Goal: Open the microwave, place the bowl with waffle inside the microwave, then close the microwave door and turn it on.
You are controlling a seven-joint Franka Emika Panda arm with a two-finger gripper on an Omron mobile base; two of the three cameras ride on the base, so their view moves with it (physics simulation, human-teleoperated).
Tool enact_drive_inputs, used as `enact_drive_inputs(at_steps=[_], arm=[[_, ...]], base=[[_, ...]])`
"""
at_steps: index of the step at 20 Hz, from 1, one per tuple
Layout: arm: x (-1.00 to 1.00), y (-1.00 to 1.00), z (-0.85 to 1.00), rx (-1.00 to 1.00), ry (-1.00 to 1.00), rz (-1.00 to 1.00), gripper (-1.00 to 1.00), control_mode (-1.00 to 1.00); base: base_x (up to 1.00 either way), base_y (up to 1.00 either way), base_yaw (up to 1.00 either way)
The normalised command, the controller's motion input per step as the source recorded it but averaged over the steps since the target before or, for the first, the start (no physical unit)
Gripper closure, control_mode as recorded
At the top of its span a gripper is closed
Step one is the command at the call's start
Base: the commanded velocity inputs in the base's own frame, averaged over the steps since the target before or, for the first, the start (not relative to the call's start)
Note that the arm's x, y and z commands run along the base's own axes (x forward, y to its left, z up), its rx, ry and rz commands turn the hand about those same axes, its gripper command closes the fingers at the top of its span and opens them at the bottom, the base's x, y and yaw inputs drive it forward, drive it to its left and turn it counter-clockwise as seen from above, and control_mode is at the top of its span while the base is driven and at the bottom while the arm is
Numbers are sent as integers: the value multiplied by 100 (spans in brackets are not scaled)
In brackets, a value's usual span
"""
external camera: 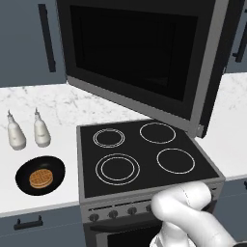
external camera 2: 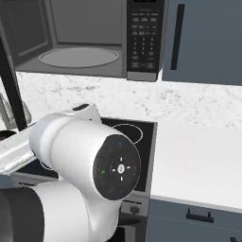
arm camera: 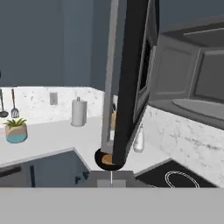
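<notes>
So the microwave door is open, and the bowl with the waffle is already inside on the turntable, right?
Not quite. The microwave door is open, but the bowl with the waffle sits on the counter left of the stove, as the left base view shows. The turntable is bare.

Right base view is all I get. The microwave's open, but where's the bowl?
Observer: The bowl sits on the counter, left of the stove. The left base view shows it.
Operator: Is the waffle in it?
Observer: Yes, the waffle lies flat in the middle of it.
</notes>
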Motion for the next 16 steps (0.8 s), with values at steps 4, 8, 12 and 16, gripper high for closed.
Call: enact_drive_inputs(at_steps=[4, 8, 12, 16], arm=[[68, 26, 0, 35, 3, 14, 100, -100], [59, 46, 0, 24, 8, 4, 100, -100], [57, 63, 0, 16, 9, 0, 100, -100], [55, 49, 0, 15, 4, 3, 100, -100]], base=[[0, 0, 0], [0, 0, 0], [0, 0, 0], [0, 0, 0]])
